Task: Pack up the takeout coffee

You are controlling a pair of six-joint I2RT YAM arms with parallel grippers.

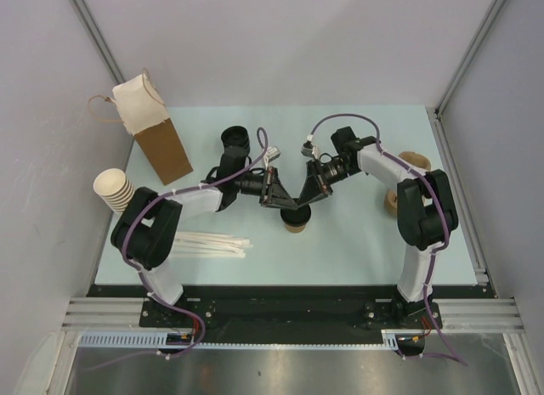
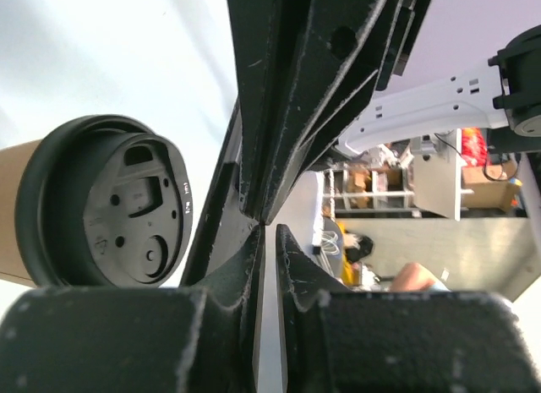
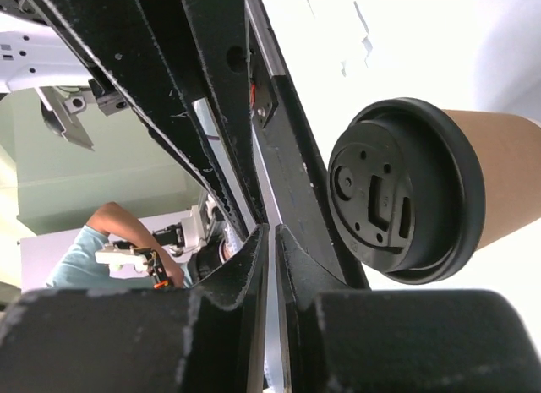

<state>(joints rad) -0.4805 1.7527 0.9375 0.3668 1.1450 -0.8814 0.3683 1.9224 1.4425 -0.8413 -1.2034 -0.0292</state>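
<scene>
Left claw (image 2: pixel 269 234) fingers pressed together; takeout coffee (image 2: pixel 25 209) beside them, black lid (image 2: pixel 127 211) facing camera.

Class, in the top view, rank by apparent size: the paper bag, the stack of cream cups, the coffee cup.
1. paper bag
2. stack of cream cups
3. coffee cup, partly hidden, so less sure
</scene>
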